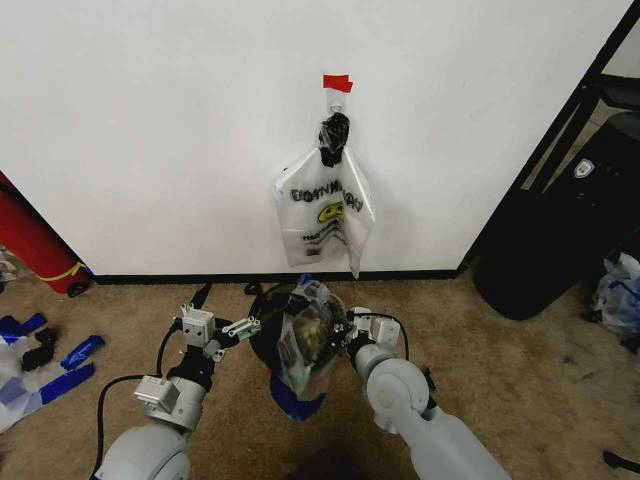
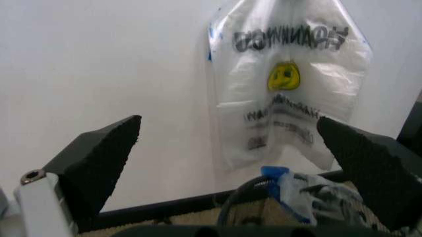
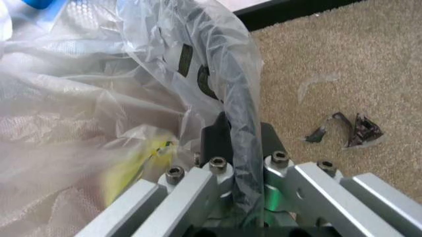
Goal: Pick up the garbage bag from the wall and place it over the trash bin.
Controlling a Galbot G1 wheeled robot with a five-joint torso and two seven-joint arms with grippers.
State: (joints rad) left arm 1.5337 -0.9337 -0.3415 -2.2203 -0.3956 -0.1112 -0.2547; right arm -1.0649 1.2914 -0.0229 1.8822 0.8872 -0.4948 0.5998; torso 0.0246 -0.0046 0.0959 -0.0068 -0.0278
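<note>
The right gripper point(image 3: 231, 148) was clamped on the bag point(image 1: 305, 345) and bin point(image 1: 262, 335) rim. At nine o'clock of the bin, the left gripper point(image 1: 232, 334) gaped wide, holding nothing.

Garbage bag point(image 3: 99, 98): thin clear plastic film, glossy, creased. Right gripper point(image 3: 240, 148): bare brushed metal links, socket-head screws, matt black pads. Left gripper point(image 2: 228, 163): matt black, finely textured fingers point(image 2: 99, 158). Wall point(image 1: 150, 120): smooth matt white paint. Carpet point(image 3: 343, 64): rough tan pile.

Mostly hidden beneath the garbage bag point(image 1: 308, 340), just beyond the right gripper's point(image 3: 238, 143) fingers point(image 3: 218, 140): the trash bin point(image 1: 262, 335).
</note>
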